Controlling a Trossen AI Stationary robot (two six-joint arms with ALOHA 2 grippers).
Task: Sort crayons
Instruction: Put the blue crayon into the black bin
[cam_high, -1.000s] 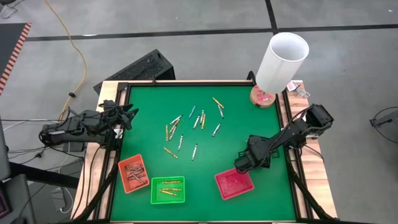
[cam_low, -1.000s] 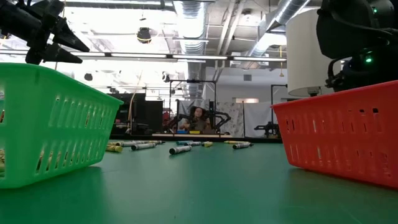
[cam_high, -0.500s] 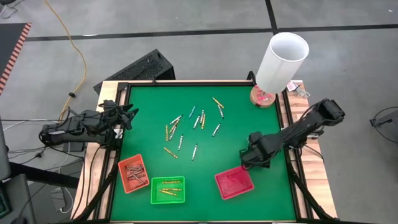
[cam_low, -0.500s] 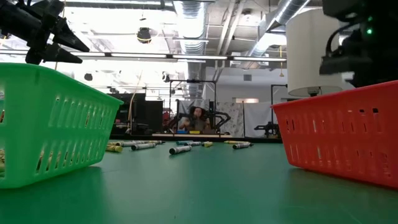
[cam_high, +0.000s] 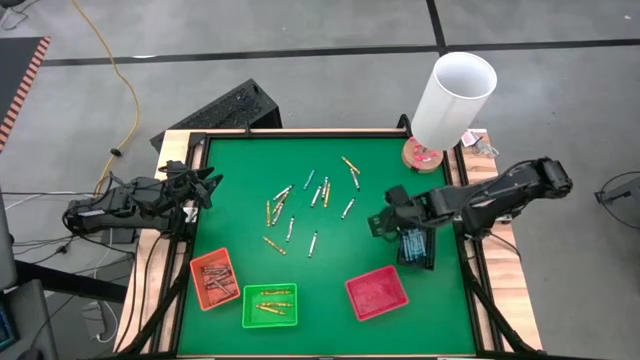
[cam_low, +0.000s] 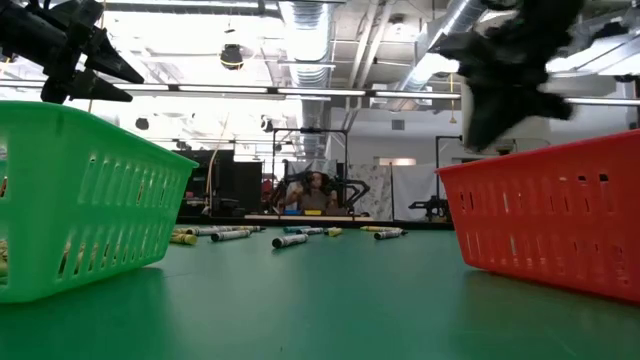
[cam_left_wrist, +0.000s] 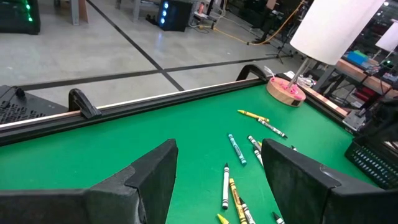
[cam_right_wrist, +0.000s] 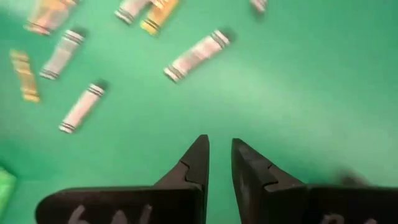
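Having left black tray, right end effector empty.

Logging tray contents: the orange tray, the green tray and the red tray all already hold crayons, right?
Not quite. In the high view the orange tray and green tray hold crayons, but the red tray looks empty.

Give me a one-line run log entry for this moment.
right gripper: empty, fingers slightly apart, above mat near loose crayons | left gripper: open, waiting at left edge | black tray: holds blue crayons
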